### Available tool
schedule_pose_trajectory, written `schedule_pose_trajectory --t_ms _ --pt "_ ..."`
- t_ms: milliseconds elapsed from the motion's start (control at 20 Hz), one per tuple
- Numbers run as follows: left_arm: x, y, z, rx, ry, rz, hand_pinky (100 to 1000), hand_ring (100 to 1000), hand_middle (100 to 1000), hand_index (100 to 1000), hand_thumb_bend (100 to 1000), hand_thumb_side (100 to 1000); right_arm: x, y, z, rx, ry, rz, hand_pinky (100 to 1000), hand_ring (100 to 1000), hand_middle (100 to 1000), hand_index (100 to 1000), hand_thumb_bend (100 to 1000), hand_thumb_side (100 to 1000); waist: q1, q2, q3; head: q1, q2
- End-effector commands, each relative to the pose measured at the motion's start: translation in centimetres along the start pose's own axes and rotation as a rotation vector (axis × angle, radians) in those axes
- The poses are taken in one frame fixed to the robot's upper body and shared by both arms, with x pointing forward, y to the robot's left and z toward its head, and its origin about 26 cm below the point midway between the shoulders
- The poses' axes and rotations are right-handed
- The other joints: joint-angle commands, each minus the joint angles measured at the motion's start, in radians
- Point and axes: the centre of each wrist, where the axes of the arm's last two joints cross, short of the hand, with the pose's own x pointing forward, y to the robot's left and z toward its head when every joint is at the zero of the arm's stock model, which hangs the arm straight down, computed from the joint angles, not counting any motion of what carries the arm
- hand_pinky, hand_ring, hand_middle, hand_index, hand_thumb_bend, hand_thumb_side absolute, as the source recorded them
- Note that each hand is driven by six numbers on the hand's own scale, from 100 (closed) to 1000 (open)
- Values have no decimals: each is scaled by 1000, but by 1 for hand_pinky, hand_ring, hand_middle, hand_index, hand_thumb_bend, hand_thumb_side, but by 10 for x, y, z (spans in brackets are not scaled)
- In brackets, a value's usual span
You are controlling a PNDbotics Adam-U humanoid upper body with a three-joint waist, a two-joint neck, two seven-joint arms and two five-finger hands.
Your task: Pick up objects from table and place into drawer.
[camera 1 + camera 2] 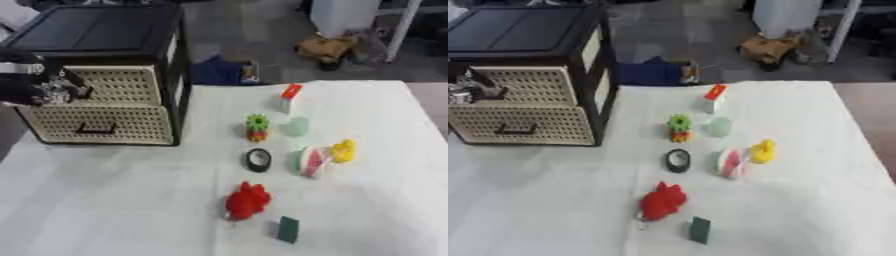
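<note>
Left eye view: the left hand (48, 90) is seen at the front of the upper drawer (118, 85) of a black-framed drawer unit (105, 30) that stands on the far left of the white-covered table (105, 200). Whether its fingers are curled round the drawer's handle or merely lie against the woven front cannot be told. The right hand is not seen in either view. The lower drawer (96, 122) appears closed, its dark handle (94, 131) showing.

The objects to be stowed are all on the cloth, well apart from the unit, to its right. A dark green block lies nearest the robot, with a red soft-looking toy just beside it. Further back are a black ring (257, 159), a pink and white piece (311, 161) touching a yellow figure (343, 150), a green and orange piece (256, 126), a pale green rounded thing (297, 126) and a white box with a red top (289, 97).

All are judged small and light. The red toy is likely to yield under the fingers and is best taken round its body. The ring is probably stiff and lies flat, so it would need pinching across its rim. The box looks rigid and may tip if it is nudged; its sides are the place to be held. The drawer is judged to need opening first.
</note>
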Motion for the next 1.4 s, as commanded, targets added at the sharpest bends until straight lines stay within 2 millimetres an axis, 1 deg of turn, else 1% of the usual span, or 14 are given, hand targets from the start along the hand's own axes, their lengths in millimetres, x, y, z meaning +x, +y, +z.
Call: schedule_pose_trajectory --t_ms 50,350,400,450,500,550,600,700,750,800,850,950,1100,1400 --pt "-5 13 11 44 36 -32 100 100 100 946 100 1000 5 -2 -6 4 -34 3 675 635 621 841 100 1000 -2 -14 -2 -2 -12" --pt "-9 11 9 28 37 -45 100 100 100 939 100 1000 5 -2 -6 2 -33 1 676 636 621 841 100 1000 -3 -12 -4 -1 -14" --pt "-11 11 9 27 40 -43 100 100 100 939 112 1000 5 -2 -6 2 -33 1 676 636 621 841 100 1000 -3 -11 -5 0 -14" --pt "-12 11 9 28 44 -41 100 100 100 941 183 1000 5 -1 -6 2 -33 1 676 636 621 841 100 1000 -3 -11 -5 0 -15" --pt "-13 11 9 31 52 -41 100 100 100 942 213 1000 5 -1 -6 2 -33 0 676 636 621 841 100 1000 -3 -11 -6 0 -16" --pt "-14 11 9 35 60 -42 100 100 100 944 281 1000 5 -1 -6 2 -33 0 676 636 621 841 100 1000 -3 -10 -6 1 -17" --pt "-16 11 9 39 67 -42 100 100 100 945 287 1000 5 -1 -6 2 -33 0 676 636 621 841 100 1000 -3 -10 -7 1 -17" --pt "-18 11 8 48 79 -41 100 100 100 941 350 1000 5 -1 -6 1 -32 0 676 636 621 841 100 1000 -3 -9 -8 2 -19" --pt "-19 11 7 54 83 -39 100 100 100 938 448 1000 5 -1 -6 2 -32 0 677 636 621 842 100 1000 -2 -9 -9 2 -19" --pt "-20 11 7 59 89 -37 100 100 100 936 470 1000 5 -1 -6 2 -33 0 677 636 621 842 100 1000 -2 -8 -10 3 -20" --pt "-20 12 6 64 93 -37 100 100 100 933 520 1000 5 -1 -6 2 -33 0 677 636 620 842 100 1000 -2 -7 -11 4 -20" --pt "-22 12 6 72 102 -39 100 100 100 931 592 1000 5 -1 -6 2 -33 0 677 635 620 842 100 1000 -1 -5 -12 4 -22" --pt "-23 11 5 79 112 -43 100 100 100 931 622 1000 5 -1 -6 2 -33 0 677 635 619 842 100 1000 0 -2 -14 5 -24" --pt "-25 9 1 76 133 -56 100 100 100 931 627 1000 6 0 -6 2 -34 -1 678 635 619 842 100 1000 1 4 -18 9 -28"
